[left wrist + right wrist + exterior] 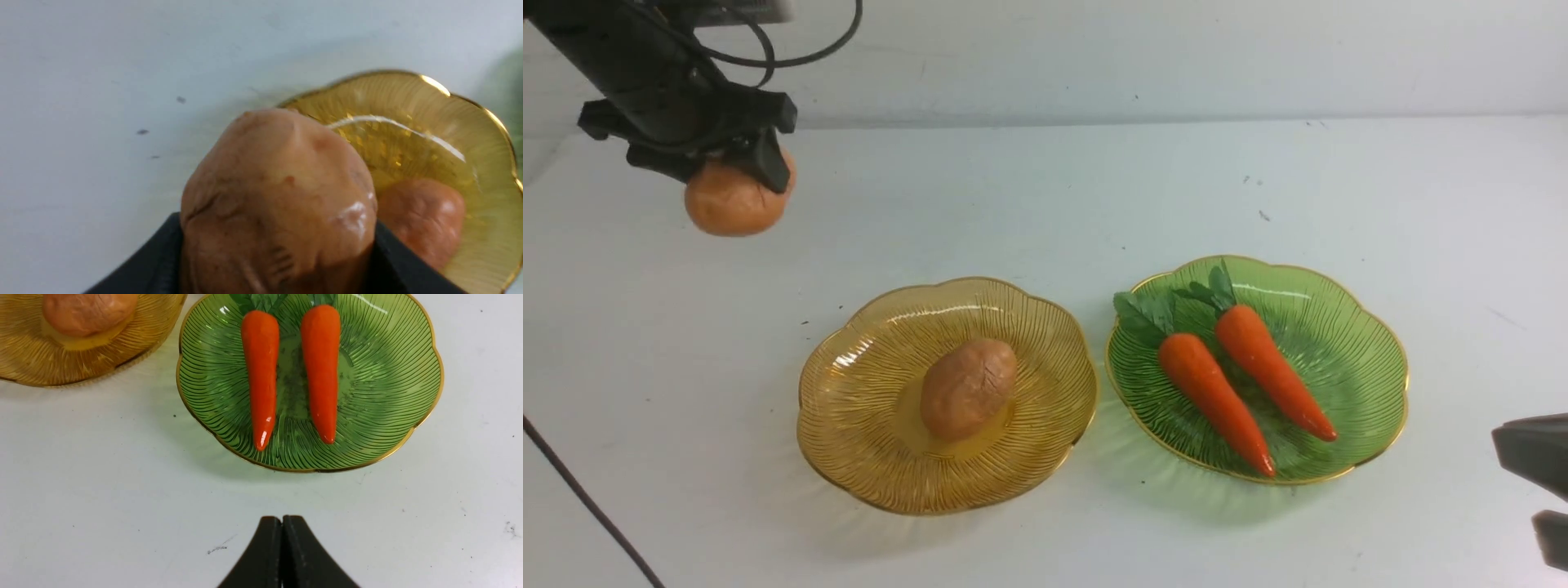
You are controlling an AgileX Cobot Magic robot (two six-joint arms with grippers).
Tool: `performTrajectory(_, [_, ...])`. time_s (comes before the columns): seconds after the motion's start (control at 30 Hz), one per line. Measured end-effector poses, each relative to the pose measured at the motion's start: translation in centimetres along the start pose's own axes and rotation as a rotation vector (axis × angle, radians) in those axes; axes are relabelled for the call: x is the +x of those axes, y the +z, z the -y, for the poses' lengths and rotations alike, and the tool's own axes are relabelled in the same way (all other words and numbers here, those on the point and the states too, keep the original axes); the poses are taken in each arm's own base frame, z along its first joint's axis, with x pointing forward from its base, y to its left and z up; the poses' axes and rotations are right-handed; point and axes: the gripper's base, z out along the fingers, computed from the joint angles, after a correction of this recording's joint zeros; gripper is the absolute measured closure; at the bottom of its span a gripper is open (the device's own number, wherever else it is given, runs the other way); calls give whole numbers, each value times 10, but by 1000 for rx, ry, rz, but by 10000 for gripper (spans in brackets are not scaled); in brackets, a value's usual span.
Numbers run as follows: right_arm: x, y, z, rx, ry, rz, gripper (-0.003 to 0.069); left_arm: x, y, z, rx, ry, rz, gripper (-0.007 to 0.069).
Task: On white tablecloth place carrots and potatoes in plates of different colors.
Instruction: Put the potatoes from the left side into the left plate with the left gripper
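My left gripper [737, 167] is shut on a tan-orange potato [734, 202] and holds it in the air at the far left, above the white tablecloth [1045, 188]. The held potato fills the left wrist view [278, 196], with the amber plate [482, 163] beyond it. A second potato [968, 388] lies in the amber plate [849, 408]. Two carrots [1215, 400] [1274, 371] lie side by side in the green plate [1356, 343]. My right gripper [282, 522] is shut and empty, on the near side of the green plate [388, 375].
A black cable [588, 506] crosses the cloth at the near left. The cloth's far edge meets a pale wall [1176, 57]. The two plates sit close together, rims almost touching.
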Motion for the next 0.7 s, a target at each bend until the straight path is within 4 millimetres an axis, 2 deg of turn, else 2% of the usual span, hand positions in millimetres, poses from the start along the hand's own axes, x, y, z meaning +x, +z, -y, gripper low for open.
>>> performTrajectory(0.2, [0,0,0,0,0,0,674,11,53,38,40,97,-137,225])
performTrajectory(0.23, [0,0,0,0,0,0,674,13,66,44,32,127,-169,221])
performTrajectory(0.33, [0,-1,-2,-26,29,5,674,19,94,52,-29,191,-233,167])
performTrajectory(0.4, [-1,-7,-4,-44,40,4,674,20,101,49,-75,218,-249,111])
performTrajectory(0.57, [-11,-50,-6,-31,-5,54,674,20,101,47,-107,206,-247,-26])
performTrajectory(0.7, [-4,-80,-5,9,-33,78,674,19,101,47,-112,163,-243,0])
